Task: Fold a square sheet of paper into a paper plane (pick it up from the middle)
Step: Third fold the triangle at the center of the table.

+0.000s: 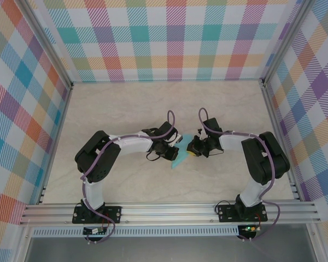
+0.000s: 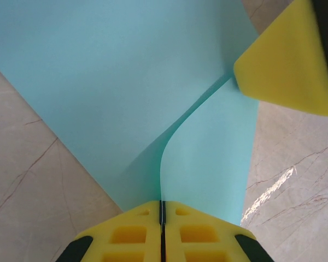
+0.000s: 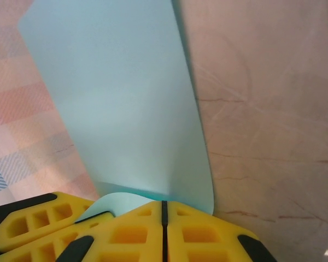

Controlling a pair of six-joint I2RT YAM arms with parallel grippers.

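The square sheet of paper [image 1: 179, 160] is at the middle of the marbled table [image 1: 126, 109], caught between the two arms. It is no longer flat: one flap curls over along a soft bend. The left gripper [image 2: 163, 215] has its yellow jaws pressed together on the paper's near edge, right at that bend. The right gripper [image 3: 163, 210] is shut and pressing down on top of the paper, and the sheet fans away from it. In the left wrist view a right finger [image 2: 290, 60] presses on the paper's right side. The plaid walls [image 1: 175, 38] ring the scene.
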